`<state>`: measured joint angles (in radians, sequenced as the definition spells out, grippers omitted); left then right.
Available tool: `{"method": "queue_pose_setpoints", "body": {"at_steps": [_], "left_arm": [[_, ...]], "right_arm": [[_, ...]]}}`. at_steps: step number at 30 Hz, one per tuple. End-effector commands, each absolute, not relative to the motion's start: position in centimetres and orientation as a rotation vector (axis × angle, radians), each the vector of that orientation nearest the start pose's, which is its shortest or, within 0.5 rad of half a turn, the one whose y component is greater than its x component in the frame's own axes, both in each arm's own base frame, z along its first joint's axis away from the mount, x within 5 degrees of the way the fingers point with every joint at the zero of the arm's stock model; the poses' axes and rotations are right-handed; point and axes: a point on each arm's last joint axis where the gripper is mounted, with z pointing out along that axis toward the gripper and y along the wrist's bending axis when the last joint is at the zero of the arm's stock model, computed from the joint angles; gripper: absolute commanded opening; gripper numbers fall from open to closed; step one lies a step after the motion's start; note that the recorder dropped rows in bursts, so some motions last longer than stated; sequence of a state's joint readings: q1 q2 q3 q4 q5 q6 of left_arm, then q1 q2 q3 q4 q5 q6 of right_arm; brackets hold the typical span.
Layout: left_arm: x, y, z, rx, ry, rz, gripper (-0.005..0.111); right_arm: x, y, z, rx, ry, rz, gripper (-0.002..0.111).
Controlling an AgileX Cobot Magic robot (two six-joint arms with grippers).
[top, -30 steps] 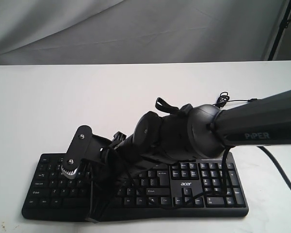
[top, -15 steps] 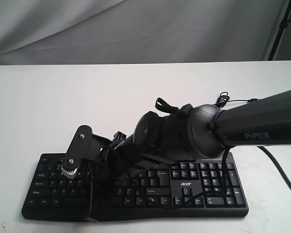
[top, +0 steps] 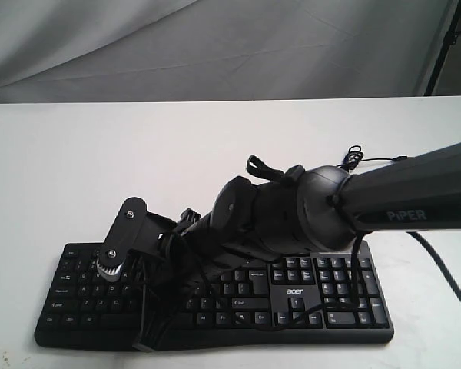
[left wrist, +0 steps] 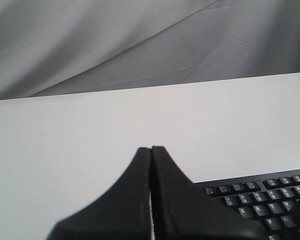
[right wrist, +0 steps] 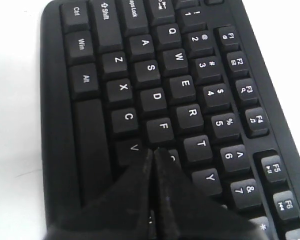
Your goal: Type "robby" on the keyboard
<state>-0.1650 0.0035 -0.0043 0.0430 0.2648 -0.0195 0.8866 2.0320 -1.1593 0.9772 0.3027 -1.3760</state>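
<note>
Nearest, along the front edge of a white table: wide black plastic keyboard with white legends. Reaching across it from the right, black right gripper, jaws pressed together into one point, poised beside the F key. Probably lining up a letter; next, a small shift and straight press, clear of neighbouring keys. Off the keyboard's corner, black left gripper, jaws likewise closed. Beyond, broad bare tabletop.

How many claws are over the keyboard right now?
1: the right claw, shut, tip over the keyboard beside the F key. The left claw, also shut, shows against the table beside it.
</note>
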Motion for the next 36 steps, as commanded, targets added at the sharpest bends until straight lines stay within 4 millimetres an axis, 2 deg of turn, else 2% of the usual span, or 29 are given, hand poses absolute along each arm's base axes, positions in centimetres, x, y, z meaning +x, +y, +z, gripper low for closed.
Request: {"method": "queue_pose_setpoints", "body": {"at_steps": [1,36], "left_arm": [[5.45,-0.83,18.97,0.161,1.736,-0.097,0.000],[5.45,-0.83,18.97,0.161,1.736,-0.097,0.000]], "right_arm": [[23.91,32.90,12.68,-1.618,1.961,0.495,0.000],[23.81,32.91,12.67,-1.659,1.927,0.491,0.000]]}}
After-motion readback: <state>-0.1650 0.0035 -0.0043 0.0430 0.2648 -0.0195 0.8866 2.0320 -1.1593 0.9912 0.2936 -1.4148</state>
